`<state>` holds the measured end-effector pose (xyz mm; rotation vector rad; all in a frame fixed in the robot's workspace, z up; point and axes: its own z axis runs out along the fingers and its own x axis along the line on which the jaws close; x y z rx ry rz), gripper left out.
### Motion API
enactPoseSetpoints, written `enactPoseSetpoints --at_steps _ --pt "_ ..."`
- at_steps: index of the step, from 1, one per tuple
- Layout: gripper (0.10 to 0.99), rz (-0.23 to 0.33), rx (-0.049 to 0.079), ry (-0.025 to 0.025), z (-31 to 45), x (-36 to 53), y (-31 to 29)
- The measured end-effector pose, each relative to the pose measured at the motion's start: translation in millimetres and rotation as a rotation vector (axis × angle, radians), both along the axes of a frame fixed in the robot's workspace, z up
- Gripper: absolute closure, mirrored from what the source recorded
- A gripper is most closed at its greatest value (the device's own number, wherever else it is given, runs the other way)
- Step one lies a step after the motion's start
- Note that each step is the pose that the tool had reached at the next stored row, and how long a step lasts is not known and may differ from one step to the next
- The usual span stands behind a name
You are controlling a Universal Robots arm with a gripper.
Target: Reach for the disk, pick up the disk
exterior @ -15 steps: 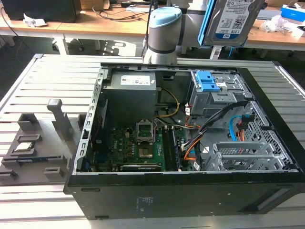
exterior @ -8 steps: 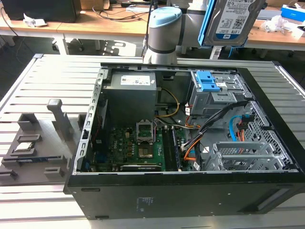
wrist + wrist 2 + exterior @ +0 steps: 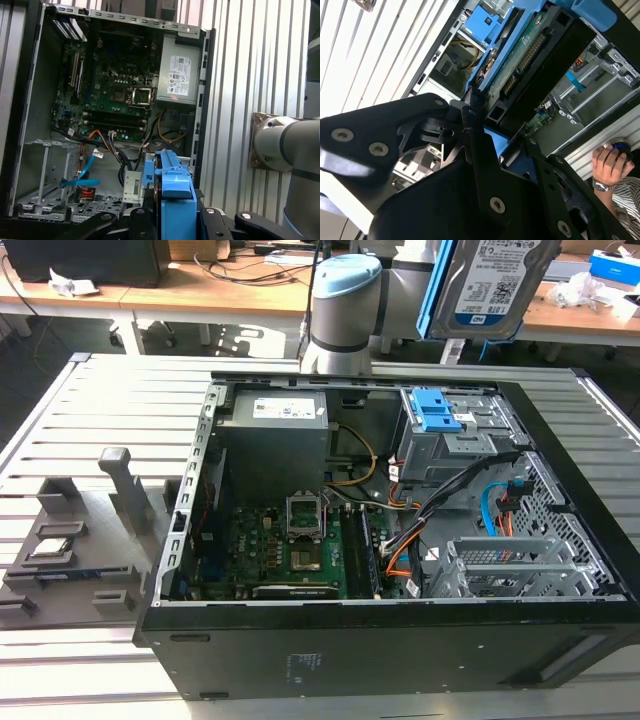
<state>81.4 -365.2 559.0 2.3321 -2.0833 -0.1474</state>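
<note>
The disk (image 3: 495, 285), a silver hard drive with a white-and-blue label and a blue side bracket, hangs in the air above the back right of the open computer case (image 3: 200, 540) in the exterior view. My gripper (image 3: 487, 127) is shut on the disk (image 3: 530, 55), whose green circuit board and connector edge face the second wrist view. In the first wrist view the disk's blue bracket (image 3: 172, 177) stands between the black fingers (image 3: 145, 215), high above the case interior.
Inside the case are a drive bay with a blue latch (image 3: 438, 410), the power supply (image 3: 275, 420), the motherboard (image 3: 290, 545) and loose cables. A grey fixture tray with a small chip (image 3: 50, 545) lies at the exterior view's left. A person's hand (image 3: 607, 167) rests beside the case.
</note>
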Motion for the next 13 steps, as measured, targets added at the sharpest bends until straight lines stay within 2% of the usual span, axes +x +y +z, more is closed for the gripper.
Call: enactPoseSetpoints --at_steps 8,13 --pt "0.722 0.0 0.0 0.0 0.0 0.0 -13.8" --pt "0.722 0.0 0.0 0.0 0.0 -0.1 -24.5"
